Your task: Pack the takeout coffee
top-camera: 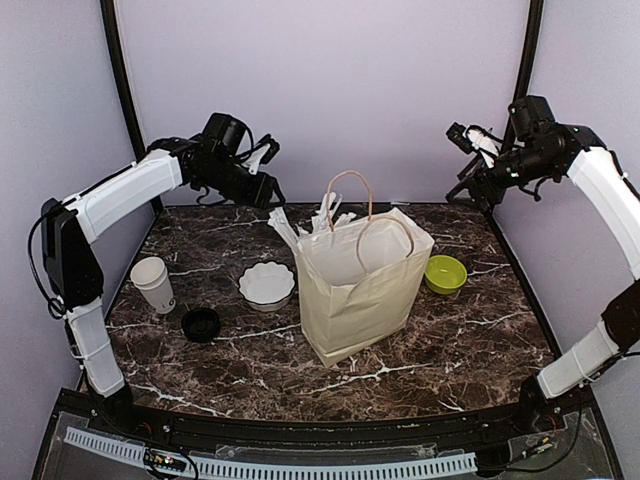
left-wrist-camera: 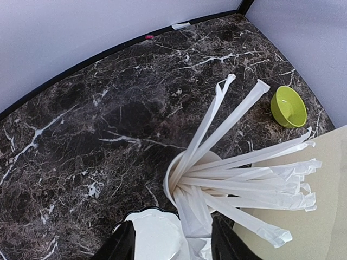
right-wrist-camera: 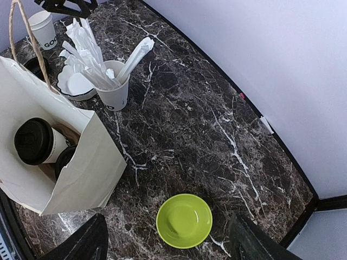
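A lidded coffee cup [right-wrist-camera: 33, 142] stands inside the paper bag [top-camera: 350, 300] at the centre of the desk [top-camera: 450, 350], a second black lid [right-wrist-camera: 65, 158] at its four o'clock. The left pincer [left-wrist-camera: 171, 241] gapes beside the straws [left-wrist-camera: 244, 179]; the right pincer [right-wrist-camera: 168, 222] hangs wide, empty.

Top view high, from near edge; wrist views look down, sharing green bowl [right-wrist-camera: 184, 220].

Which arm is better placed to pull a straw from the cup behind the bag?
Left. The left gripper hangs to the left of the straw cup, jaws apart; the right gripper is over the green bowl, farther away.
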Robot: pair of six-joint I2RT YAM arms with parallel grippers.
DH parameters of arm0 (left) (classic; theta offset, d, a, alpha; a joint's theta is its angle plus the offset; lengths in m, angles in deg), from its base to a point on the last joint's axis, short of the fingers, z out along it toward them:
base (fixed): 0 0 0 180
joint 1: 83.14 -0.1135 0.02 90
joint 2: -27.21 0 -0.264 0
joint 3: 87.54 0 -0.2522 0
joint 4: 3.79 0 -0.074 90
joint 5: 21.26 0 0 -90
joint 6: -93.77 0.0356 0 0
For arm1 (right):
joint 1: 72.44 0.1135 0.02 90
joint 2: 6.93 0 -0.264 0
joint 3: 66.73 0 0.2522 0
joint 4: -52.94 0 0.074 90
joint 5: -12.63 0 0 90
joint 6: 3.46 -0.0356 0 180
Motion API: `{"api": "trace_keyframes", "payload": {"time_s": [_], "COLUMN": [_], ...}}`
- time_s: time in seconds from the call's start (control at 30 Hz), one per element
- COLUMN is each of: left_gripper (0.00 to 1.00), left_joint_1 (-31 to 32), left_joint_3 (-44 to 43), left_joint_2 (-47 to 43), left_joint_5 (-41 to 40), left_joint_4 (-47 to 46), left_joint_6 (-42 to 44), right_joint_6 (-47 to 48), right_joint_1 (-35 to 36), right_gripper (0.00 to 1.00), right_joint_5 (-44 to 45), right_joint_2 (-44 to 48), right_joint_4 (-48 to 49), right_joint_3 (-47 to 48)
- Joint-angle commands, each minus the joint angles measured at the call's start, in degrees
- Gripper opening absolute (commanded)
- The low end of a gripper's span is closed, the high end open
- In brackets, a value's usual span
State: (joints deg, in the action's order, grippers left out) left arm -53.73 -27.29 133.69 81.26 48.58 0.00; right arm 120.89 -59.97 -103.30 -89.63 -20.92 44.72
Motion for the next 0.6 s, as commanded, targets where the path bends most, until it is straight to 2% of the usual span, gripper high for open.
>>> {"api": "trace_keyframes", "payload": {"time_s": [0.0, 0.3, 0.57], "left_gripper": [0.49, 0.32, 0.35], "left_joint_1": [-0.40, -0.42, -0.40], "left_joint_3": [-3.28, -6.45, -8.56], "left_joint_2": [0.12, 3.02, 3.79], "left_joint_5": [4.74, 6.78, 7.77], "left_joint_4": [2.29, 3.66, 5.79], "left_joint_6": [0.84, 0.86, 0.84], "right_joint_6": [-1.07, -0.69, -0.29], "right_joint_1": [-0.26, -0.25, -0.25], "right_gripper": [0.77, 0.76, 0.77], "right_joint_5": [-1.23, -1.49, -1.54], "right_joint_2": [1.27, 0.71, 0.57], "right_joint_4": [3.67, 4.15, 4.26], "right_joint_3": [-0.56, -1.69, -1.87]}}
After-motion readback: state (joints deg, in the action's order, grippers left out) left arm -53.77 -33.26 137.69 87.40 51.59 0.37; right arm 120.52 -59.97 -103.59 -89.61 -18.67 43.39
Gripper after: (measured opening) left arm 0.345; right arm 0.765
